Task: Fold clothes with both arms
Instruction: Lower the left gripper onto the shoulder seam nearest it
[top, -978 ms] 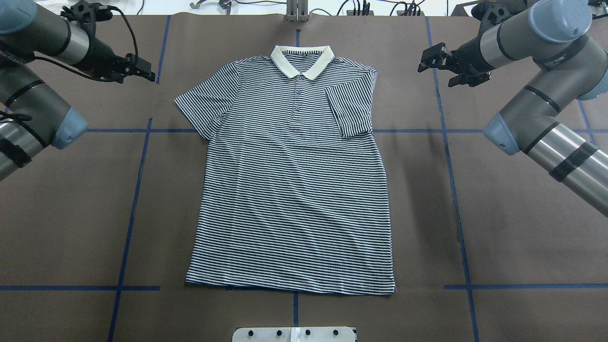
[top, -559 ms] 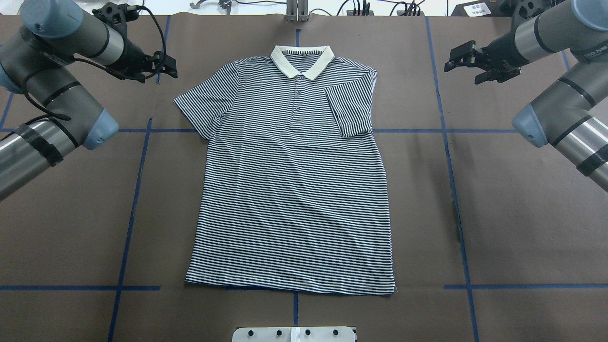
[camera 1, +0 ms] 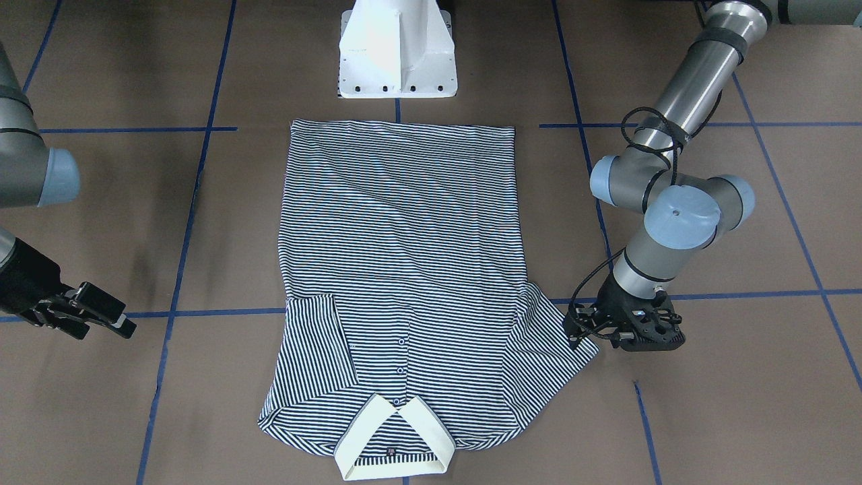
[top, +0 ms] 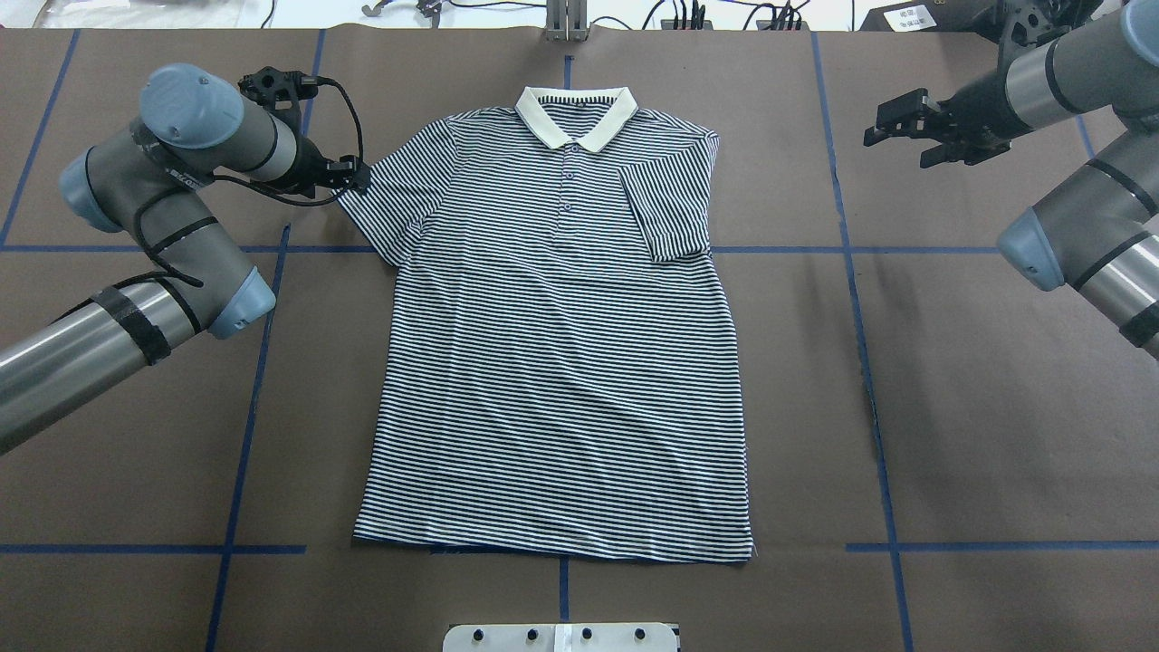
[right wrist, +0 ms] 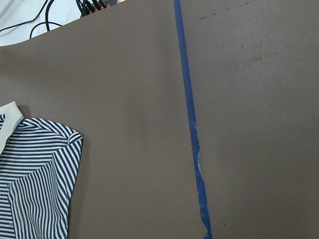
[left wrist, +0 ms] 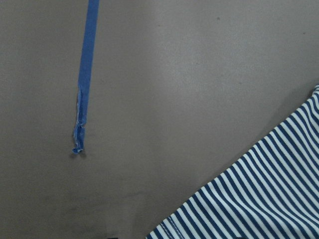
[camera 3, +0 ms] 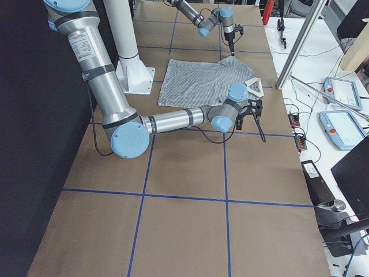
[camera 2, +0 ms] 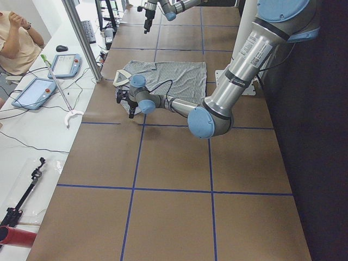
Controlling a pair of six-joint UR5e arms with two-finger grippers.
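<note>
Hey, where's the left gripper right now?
In the overhead view the left gripper is on the left side, at the outer tip of the polo shirt's spread-out sleeve, toward the collar end.

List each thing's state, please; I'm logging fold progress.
Navy-and-white striped polo shirt: flat, front up.
Sleeve on robot's right: folded over the chest.
Sleeve on robot's left: spread flat.
Left black gripper: at the spread sleeve's edge; jaws unclear.
Right black gripper: open, empty, clear of the shirt.

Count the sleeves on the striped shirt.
2: the left sleeve lies spread flat beside the left claw; the right sleeve is folded in over the chest.
</note>
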